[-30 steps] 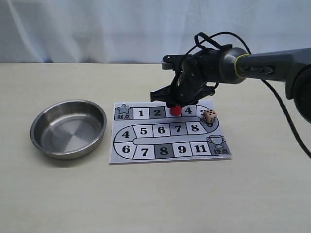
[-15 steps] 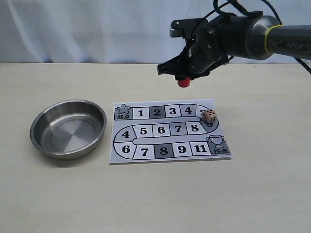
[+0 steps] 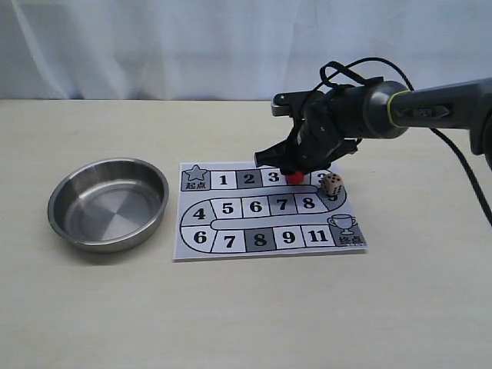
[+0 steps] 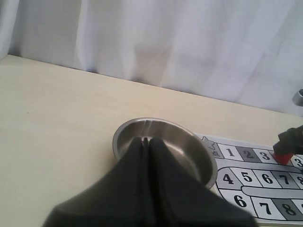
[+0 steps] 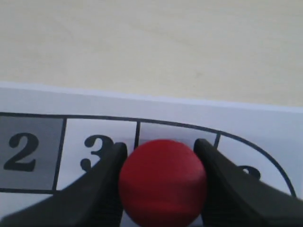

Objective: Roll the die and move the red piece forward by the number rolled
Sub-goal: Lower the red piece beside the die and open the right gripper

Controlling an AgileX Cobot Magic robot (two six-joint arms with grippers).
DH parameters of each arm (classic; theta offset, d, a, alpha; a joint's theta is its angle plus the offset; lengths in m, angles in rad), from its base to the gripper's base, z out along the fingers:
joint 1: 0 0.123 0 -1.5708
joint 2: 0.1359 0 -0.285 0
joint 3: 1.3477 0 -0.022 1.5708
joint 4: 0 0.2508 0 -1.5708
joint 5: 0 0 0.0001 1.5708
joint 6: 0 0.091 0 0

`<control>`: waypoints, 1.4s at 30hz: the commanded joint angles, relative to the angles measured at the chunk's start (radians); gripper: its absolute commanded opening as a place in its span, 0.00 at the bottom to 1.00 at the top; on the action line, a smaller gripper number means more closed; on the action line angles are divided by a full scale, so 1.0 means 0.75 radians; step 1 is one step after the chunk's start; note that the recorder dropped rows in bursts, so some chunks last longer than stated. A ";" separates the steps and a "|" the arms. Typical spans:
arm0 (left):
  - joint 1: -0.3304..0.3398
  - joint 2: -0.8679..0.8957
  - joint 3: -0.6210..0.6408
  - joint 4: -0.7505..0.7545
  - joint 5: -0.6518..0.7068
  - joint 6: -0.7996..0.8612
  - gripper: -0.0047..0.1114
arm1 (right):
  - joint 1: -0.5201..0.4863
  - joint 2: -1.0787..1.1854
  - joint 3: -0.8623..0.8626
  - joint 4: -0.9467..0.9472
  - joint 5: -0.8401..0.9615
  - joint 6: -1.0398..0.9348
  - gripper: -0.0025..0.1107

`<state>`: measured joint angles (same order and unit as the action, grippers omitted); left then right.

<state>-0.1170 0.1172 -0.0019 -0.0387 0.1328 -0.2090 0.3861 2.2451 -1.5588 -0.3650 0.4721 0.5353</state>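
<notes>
On the pale table (image 3: 92,307), the numbered board (image 3: 254,207) lies just right of a steel bowl (image 3: 108,211). My right gripper (image 3: 294,171) reaches down over the board's top row, its jaws pinching the red piece (image 5: 162,182) at the square after 3. Whether the piece touches the paper, I cannot tell. My left gripper (image 4: 147,144) hangs near the bowl, fingers pressed together. The die (image 3: 332,183) rests on the board's right bend, near the piece.

A pale cream counter (image 3: 92,323) with a faint grain fills the near part of the scene. Along its far edge hangs a white curtain (image 3: 154,46) in soft folds. The light is even and mild.
</notes>
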 commanded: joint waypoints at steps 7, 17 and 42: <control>0.000 -0.008 0.003 0.004 -0.017 -0.008 0.04 | -0.070 -0.239 0.006 -0.087 0.046 0.004 0.06; 0.000 -0.008 0.003 0.004 -0.017 -0.008 0.04 | -0.094 -0.185 0.087 -0.062 0.023 0.010 0.06; 0.000 -0.008 0.003 0.001 -0.020 -0.008 0.04 | -0.094 -0.049 0.127 -0.097 0.015 0.064 0.26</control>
<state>-0.1170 0.1172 -0.0019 -0.0387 0.1328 -0.2090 0.3197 2.2026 -1.4663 -0.4238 0.4500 0.5722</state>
